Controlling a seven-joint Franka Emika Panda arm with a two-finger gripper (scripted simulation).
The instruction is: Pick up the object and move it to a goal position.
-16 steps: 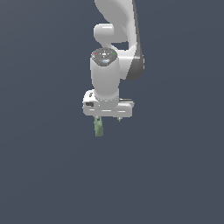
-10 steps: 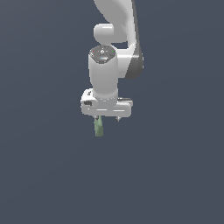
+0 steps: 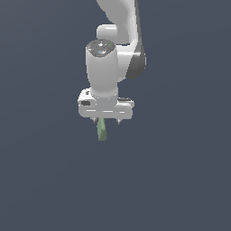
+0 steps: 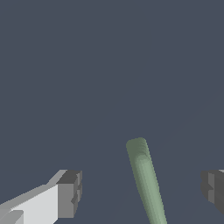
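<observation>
The object, a small muted-green elongated block (image 3: pixel 102 130), lies on the dark grey surface directly under my white gripper (image 3: pixel 107 121). In the wrist view the block (image 4: pixel 146 183) runs between my two fingers, with a gap on each side. One dark fingertip (image 4: pixel 70 192) and the other fingertip (image 4: pixel 213 188) stand wide apart and touch nothing. My gripper (image 4: pixel 141 190) is open and straddles the block. The near end of the block is cut off by the edge of the wrist view. No goal marker shows in either view.
The plain dark grey surface (image 3: pixel 180 180) fills both views. The white arm (image 3: pixel 119 27) rises behind the gripper to the exterior view's top edge.
The wrist has shifted slightly towards the exterior view's left and looks a little larger. The block has not moved and the fingers stay apart.
</observation>
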